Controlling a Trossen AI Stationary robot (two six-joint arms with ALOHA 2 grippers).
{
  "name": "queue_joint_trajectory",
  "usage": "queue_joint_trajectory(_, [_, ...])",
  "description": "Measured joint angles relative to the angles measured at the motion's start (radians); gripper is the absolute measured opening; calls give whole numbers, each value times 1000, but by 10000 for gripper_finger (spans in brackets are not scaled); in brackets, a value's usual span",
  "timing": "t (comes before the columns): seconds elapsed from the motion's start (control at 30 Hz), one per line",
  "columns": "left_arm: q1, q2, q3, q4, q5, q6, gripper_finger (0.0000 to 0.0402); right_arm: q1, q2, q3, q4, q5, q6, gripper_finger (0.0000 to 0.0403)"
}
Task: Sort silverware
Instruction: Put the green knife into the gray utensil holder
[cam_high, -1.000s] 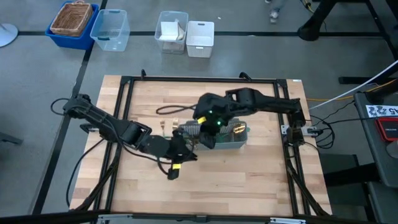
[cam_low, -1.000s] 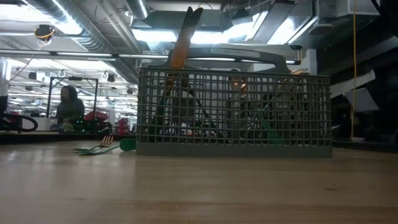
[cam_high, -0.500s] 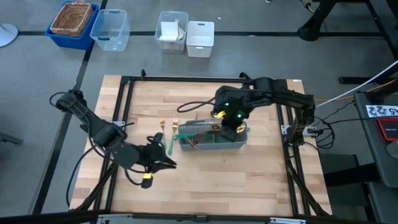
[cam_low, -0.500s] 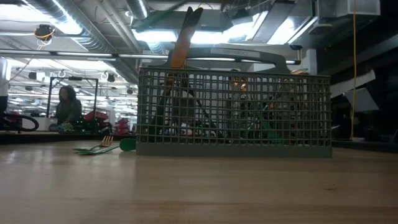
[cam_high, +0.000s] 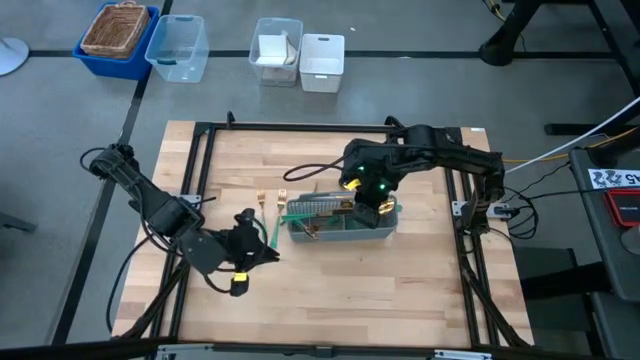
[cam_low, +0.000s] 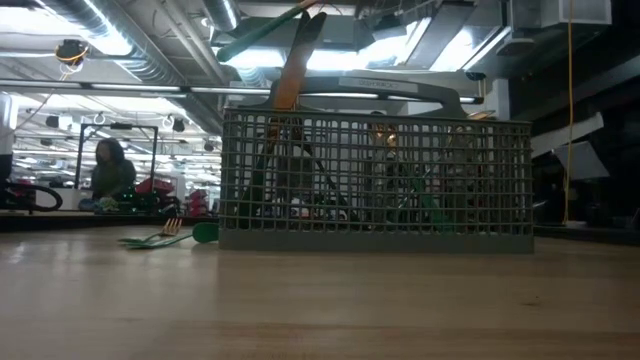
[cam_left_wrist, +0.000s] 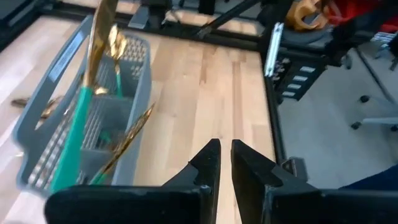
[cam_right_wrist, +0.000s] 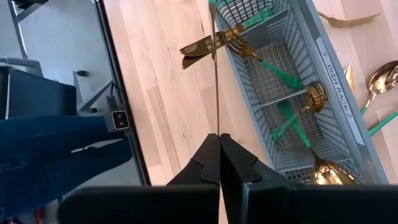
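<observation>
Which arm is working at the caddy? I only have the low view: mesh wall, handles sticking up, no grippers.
Observer: The right one. The right gripper is at the right part of the caddy, shut on a slim gold piece.
Operator: Where's the left?
Observer: The left gripper is high over the table off the caddy's left end, holding nothing.
Operator: Anything loose left to sort?
Observer: Yes. A gold spoon and a gold fork lie on the table beside the caddy.
</observation>
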Motion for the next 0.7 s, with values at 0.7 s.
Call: queue_joint_trajectory(0.7, [113, 50, -130, -72, -335, -260, 29, -6, -7, -1, 0, -9, -52, 0])
